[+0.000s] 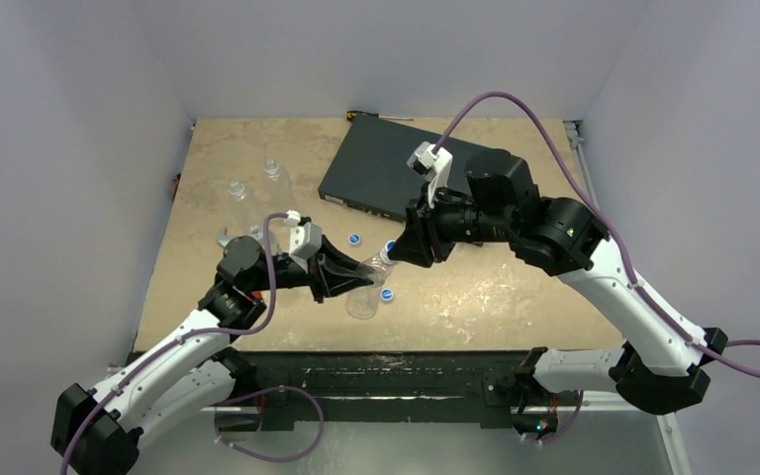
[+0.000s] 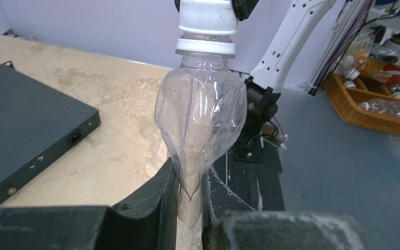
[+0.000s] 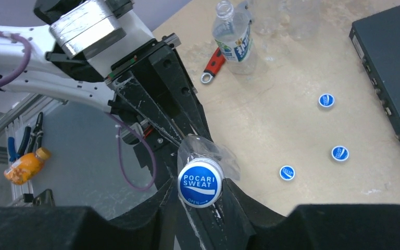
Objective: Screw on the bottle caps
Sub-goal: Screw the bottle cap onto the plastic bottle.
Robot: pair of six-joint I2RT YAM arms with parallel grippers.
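A crumpled clear bottle is pinched around the middle of its body by my left gripper, which is shut on it and holds it above the table. A blue and white bottle cap sits on the bottle's neck. My right gripper is opening around that cap, one finger on each side. From above, the two grippers meet over the table's middle, the left gripper facing the right gripper. Three loose caps lie on the table.
A flat black box lies at the back centre. A labelled bottle and other clear bottles stand at the back left beside a red-handled wrench. A basket of bottles sits off the table.
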